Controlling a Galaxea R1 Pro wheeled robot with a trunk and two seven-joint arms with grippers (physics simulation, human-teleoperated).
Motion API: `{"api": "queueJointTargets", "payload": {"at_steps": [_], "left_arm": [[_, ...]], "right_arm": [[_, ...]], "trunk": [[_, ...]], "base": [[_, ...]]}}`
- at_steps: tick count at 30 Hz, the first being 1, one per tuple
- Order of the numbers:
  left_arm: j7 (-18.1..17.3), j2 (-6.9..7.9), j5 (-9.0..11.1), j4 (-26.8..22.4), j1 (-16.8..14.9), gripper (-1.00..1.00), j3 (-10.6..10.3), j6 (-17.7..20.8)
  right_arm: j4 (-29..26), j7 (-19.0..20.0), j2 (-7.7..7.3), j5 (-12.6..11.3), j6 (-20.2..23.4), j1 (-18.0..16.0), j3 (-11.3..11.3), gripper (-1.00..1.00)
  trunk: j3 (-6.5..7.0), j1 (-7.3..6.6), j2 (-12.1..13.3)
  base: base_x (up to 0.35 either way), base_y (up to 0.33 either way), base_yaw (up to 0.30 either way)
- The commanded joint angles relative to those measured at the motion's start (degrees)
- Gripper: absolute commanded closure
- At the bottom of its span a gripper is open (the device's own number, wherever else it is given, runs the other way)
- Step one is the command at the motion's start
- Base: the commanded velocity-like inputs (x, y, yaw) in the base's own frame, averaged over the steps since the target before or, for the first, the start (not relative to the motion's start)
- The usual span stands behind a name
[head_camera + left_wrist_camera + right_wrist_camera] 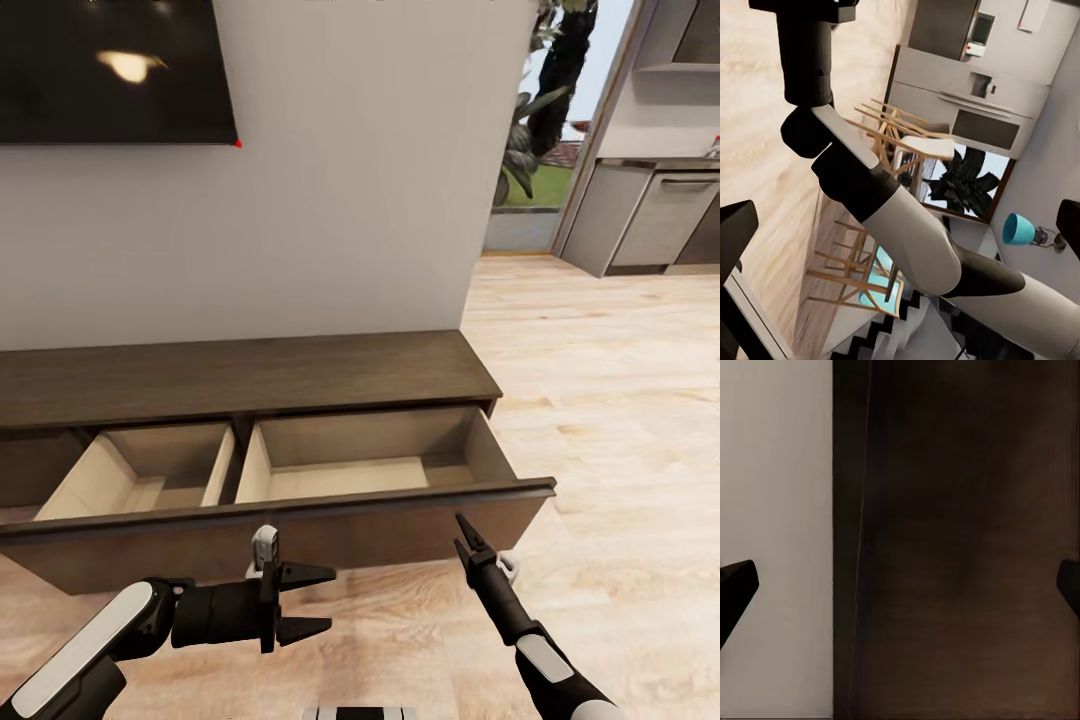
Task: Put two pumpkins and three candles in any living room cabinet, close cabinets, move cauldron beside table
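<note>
both jaws (306, 603) (462, 531) spread, empty — dark wood cabinet (250, 372) drawer (300, 500) out, pale interior.

Both arms are white shells joined by black cylindrical joints; each pincer, left pincer (305, 602) and right pincer (468, 537), has black pointed fingers.

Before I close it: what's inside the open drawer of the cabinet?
The open drawer shows two pale wood compartments with bare bottoms, no pumpkins or candles visible. Its dark front panel hides the near strip of each compartment's floor, so small items there cannot be ruled out.
</note>
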Motion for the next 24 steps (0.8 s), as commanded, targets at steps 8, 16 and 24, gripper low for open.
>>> {"api": "queueJointTargets", "payload": {"at_steps": [8, 16, 24], "left_arm": [[0.53, 0.04, 0.54, 0.05, -0.04, -1.0, 0.08, 0.04], [0.59, 0.22, 0.69, 0.05, -0.04, -1.0, 3.9, 0.05], [0.79, 0.15, 0.7, 0.25, -0.04, -1.0, 4.32, 0.03]], "right_arm": [[-0.17, -2.56, -0.09, 0.06, 8.32, -0.03, 0.21, -1.0], [-0.67, -8.62, -0.72, 0.29, 24.6, -0.03, 0.21, -1.0], [-0.77, -14.85, -2.1, 0.4, 32.88, -0.03, 0.78, -1.0]], "trunk": [[-0.04, -0.03, -0.02], [-0.04, -0.03, -0.02], [1.51, -0.21, 0.07]], "base": [[-0.069, 0.0, 0.0], [-0.003, 0.0, 0.0], [0.0, 0.0, 0.0]]}}
